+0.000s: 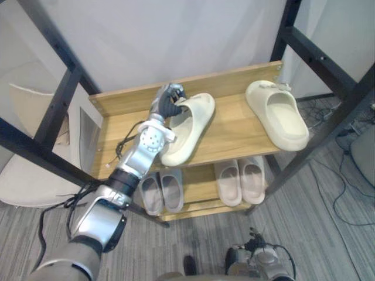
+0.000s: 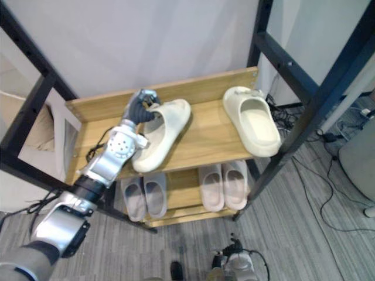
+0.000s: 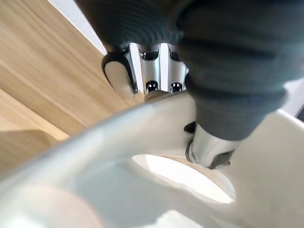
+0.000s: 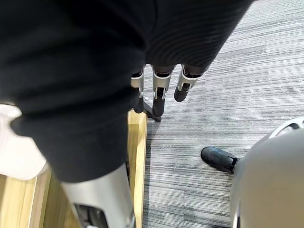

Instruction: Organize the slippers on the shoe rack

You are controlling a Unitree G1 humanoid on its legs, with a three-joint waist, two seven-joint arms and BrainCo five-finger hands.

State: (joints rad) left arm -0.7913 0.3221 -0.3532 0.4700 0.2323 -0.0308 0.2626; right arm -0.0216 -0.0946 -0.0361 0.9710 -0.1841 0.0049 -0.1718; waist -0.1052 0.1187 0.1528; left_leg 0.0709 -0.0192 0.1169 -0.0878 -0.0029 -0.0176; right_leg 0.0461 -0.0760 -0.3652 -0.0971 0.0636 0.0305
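Two-shelf wooden rack (image 1: 126, 102) against a white wall (image 1: 176, 35), seen from above. On the top shelf (image 1: 228, 132) lie two cream slippers, well apart. The left slipper (image 1: 190, 132) lies on a slant, its far end turned to the right and its near end at the shelf's front edge. The left hand (image 1: 169, 100) is closed on this slipper's far end. In the left wrist view the thumb (image 3: 209, 149) sits inside the opening and the fingers (image 3: 152, 71) curl over the outside of the band. Whether the slipper rests fully on the shelf or is slightly lifted cannot be told. The right slipper (image 1: 278, 114) lies flat on the right part of the top shelf, band at the far end and heel toward the front edge, with no hand touching it. On the lower shelf (image 1: 199, 184) stand a grey pair (image 1: 161, 192) on the left and a beige pair (image 1: 240, 180) on the right, the slippers of each pair side by side and touching. The right hand (image 4: 160, 88) hangs low beside the rack above the grey striped floor (image 1: 304, 234), its fingers straight and loose, holding nothing.
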